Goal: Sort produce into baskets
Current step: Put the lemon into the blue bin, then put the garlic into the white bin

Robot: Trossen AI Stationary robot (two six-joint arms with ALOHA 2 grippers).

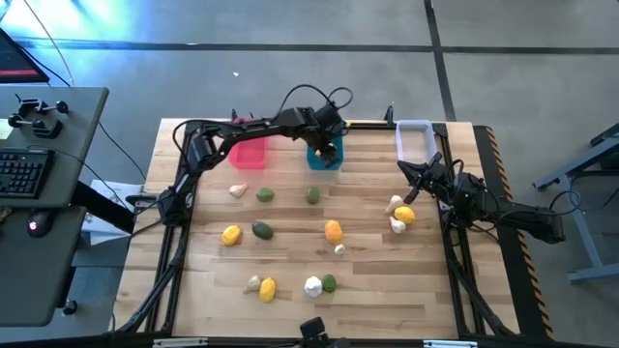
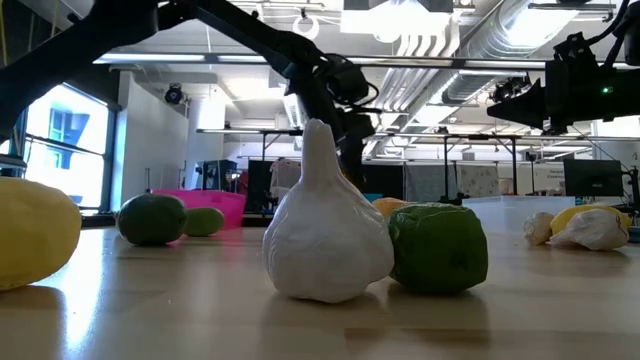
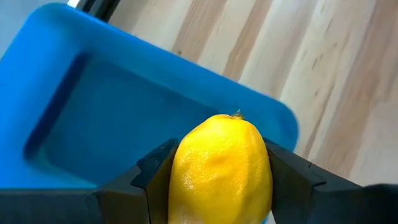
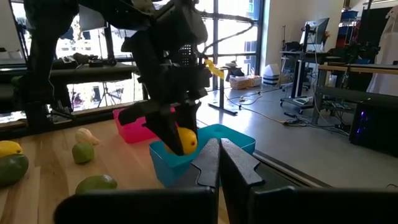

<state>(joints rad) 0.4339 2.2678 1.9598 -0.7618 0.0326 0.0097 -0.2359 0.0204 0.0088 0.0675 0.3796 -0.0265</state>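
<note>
Left gripper squeezes yellow lemon, hangs right over blue basket at table's far edge. Right gripper clenched, holds nothing, waits near white basket.

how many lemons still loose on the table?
3. One lemon left-centre, one near the front edge, one by the right tool. A fourth is held by the left tool over the blue bin.
</note>
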